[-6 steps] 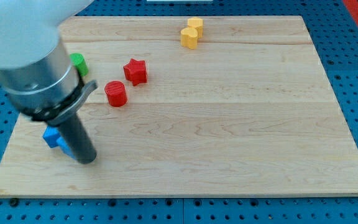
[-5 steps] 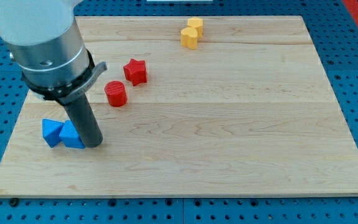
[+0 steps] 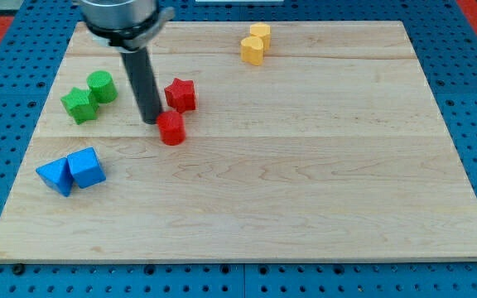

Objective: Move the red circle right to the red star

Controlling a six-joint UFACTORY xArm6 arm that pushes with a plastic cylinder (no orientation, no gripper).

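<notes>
No claw here, just a rod; my tip [image 3: 151,121] has swung up from the blue blocks [image 3: 71,171] and appears to touch the red circle [image 3: 171,129] at its ten o'clock. The circle has slid toward three o'clock, now directly below the red star [image 3: 180,94], nearer but not right of it.

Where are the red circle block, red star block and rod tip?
red circle block [image 3: 171,128], camera view, top face
red star block [image 3: 180,94], camera view, centre
my tip [image 3: 151,121], camera view, rod's lower end
</notes>
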